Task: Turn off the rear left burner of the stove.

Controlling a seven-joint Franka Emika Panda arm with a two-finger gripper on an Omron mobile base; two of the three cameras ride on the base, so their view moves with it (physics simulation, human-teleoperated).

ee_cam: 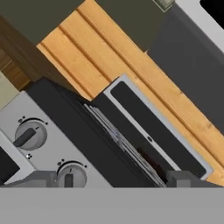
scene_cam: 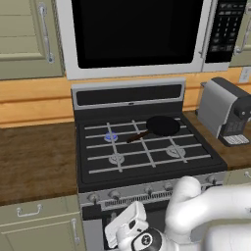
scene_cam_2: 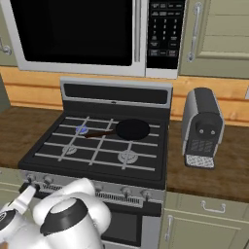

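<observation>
The stove (scene_cam: pixel 147 169) stands straight ahead, with a black cooktop and pale grey grates. Its rear left burner (scene_cam: pixel 111 137) (scene_cam_2: pixel 81 130) glows blue under the bars. A row of small round knobs (scene_cam: pixel 113 194) runs along the steel front panel. My gripper (scene_cam: pixel 112 219) (scene_cam_2: pixel 32 188) hovers low in front of the panel's left end, open. In the hand view, which is rolled, the gripper (ee_cam: pixel 113 183) has its fingertips (ee_cam: pixel 41 179) spread wide. The second knob (ee_cam: pixel 70 176) lies between them, close to the left tip. The leftmost knob (ee_cam: pixel 29 135) sits just beyond.
A black frying pan (scene_cam: pixel 163 125) rests on the rear right burner, its handle pointing left. A grey coffee machine (scene_cam: pixel 225 112) stands on the counter to the right. The microwave (scene_cam: pixel 137 34) hangs above the stove. Wooden counter (scene_cam: pixel 34 157) lies to the left.
</observation>
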